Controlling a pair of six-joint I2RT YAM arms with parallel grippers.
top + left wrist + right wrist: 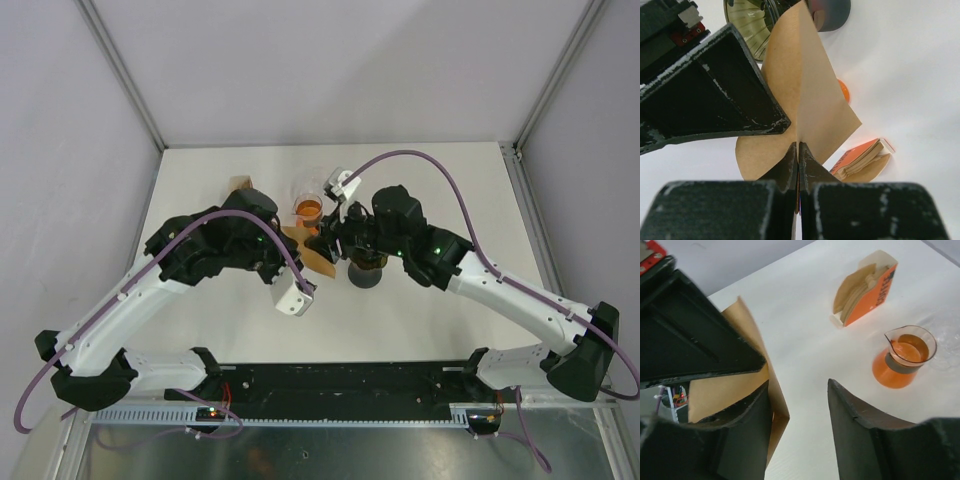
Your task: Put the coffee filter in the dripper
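Note:
My left gripper (799, 150) is shut on a brown paper coffee filter (805, 95) and holds it upright above the table; in the top view the filter (303, 247) hangs between the two grippers. My right gripper (797, 390) is open, its left finger against the filter (742, 385) and its right finger clear of it. One right finger (715, 95) presses the filter's side in the left wrist view. The ribbed glass dripper (750, 25) stands on a dark base (365, 272), just right of the filter and under the right wrist.
A glass carafe of orange liquid (902, 360) stands behind the grippers (308, 207). An orange box of spare filters (865, 290) lies at the back left (240, 185). Both arms crowd the table's middle.

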